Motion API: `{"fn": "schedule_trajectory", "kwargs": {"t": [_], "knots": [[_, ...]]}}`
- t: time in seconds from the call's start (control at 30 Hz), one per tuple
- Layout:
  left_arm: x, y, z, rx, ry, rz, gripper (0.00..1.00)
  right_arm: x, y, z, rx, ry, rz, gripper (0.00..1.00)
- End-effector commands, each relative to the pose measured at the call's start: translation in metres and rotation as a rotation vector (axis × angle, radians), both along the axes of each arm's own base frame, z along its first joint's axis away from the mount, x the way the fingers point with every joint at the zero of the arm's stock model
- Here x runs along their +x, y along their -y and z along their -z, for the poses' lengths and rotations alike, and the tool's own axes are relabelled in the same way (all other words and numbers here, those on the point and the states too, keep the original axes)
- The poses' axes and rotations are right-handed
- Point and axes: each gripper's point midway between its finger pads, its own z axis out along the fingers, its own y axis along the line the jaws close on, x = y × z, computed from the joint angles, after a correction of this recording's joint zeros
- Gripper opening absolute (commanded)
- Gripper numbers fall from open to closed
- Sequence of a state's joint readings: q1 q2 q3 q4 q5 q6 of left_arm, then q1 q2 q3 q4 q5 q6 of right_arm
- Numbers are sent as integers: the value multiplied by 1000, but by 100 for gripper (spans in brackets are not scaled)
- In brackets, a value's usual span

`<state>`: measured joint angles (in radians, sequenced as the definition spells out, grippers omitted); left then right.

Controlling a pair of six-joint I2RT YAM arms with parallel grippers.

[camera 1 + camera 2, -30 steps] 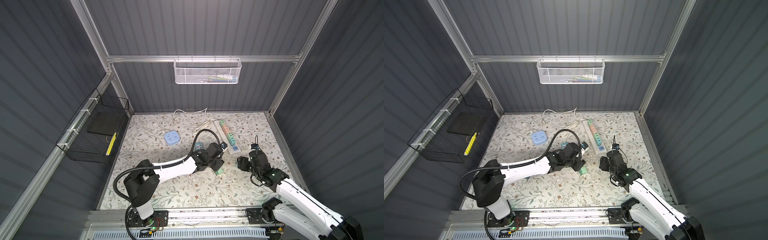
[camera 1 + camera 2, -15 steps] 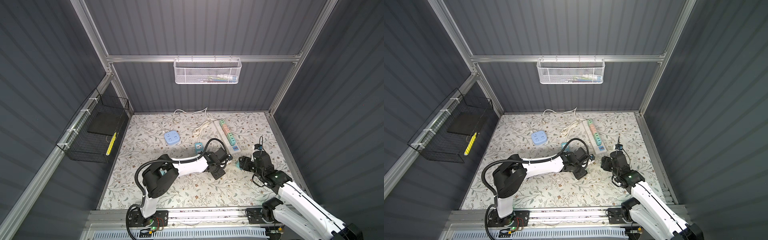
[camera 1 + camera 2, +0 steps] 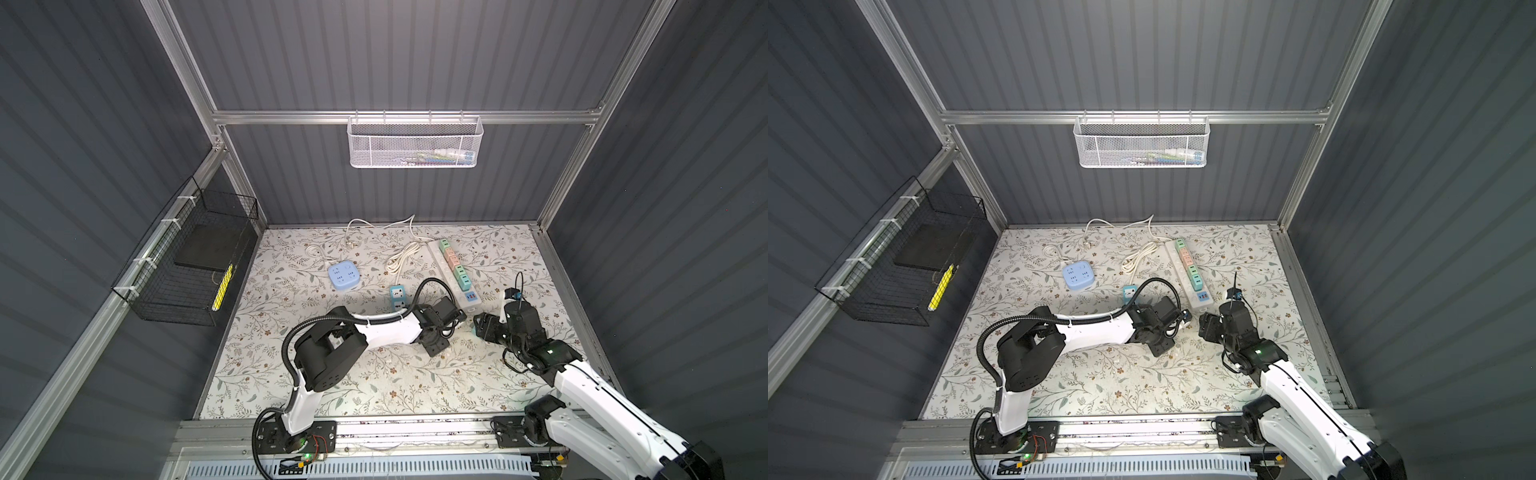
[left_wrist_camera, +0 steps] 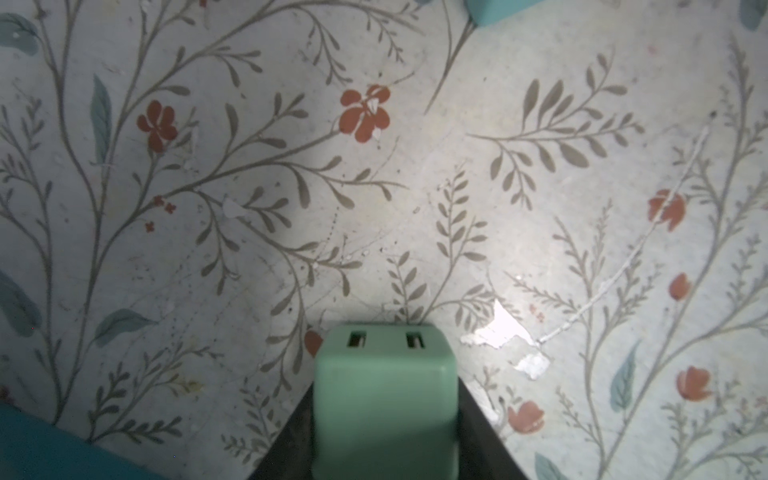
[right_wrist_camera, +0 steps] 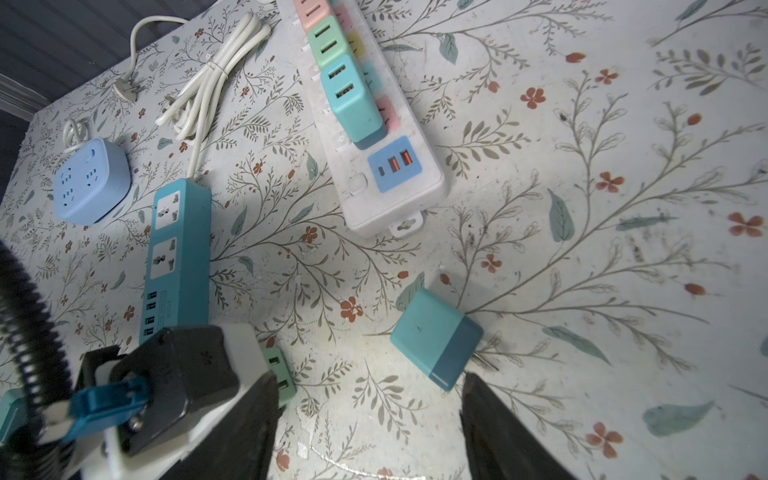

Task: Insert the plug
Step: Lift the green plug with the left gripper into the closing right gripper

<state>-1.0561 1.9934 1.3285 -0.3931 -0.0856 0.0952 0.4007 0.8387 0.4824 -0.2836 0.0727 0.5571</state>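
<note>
Plug: green plug (image 4: 384,386) is clamped in the closed left end effector (image 4: 384,436), near the tabletop (image 4: 540,187), apart from the white strip (image 5: 390,195).
Right end effector (image 5: 368,386): jaws are held apart, empty, above a loose blue plug (image 5: 434,336).
Risk: prongs are hidden, so a socket could be missed; the close arms could be brought into collision.
Writing: none can be read; marks on the teal strip (image 5: 178,257) are blurred.

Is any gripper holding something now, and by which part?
The left gripper holds the green plug by its sides, USB end outward. The right gripper is open and empty.

Mint green plug (image 4: 386,399), two-tone teal plug (image 5: 432,336), floral mat (image 3: 374,386), pale blue socket cube (image 3: 343,276)
</note>
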Motion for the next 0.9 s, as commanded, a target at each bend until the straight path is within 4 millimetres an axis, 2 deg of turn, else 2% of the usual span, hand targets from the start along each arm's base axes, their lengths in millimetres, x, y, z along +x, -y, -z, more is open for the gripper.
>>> {"fn": "schedule_trajectory", "kwargs": {"t": [0.0,0.1,0.17,0.27,0.47,0.7,0.73,0.87], "knots": [[3,0,-24,-93,55,-25,27,1,-8,-7,23,10,-44,70],[9,2,-58,-273,159,-58,23,-1,-23,-20,53,23,-131,68],[14,-1,-83,-390,244,-85,26,-1,-30,-28,42,7,-187,64],[18,-11,-102,-476,323,-129,25,0,-47,-44,62,-11,-285,58],[8,-31,-144,-697,430,-150,25,0,-88,-76,179,-1,-465,51],[-1,-41,-162,-737,439,-135,25,-7,-135,-97,292,1,-674,50],[-1,-42,-163,-741,442,-135,25,-6,-141,-89,281,-26,-688,50],[-1,-45,-161,-728,449,-139,24,-3,-149,-83,259,-50,-699,51]]}}
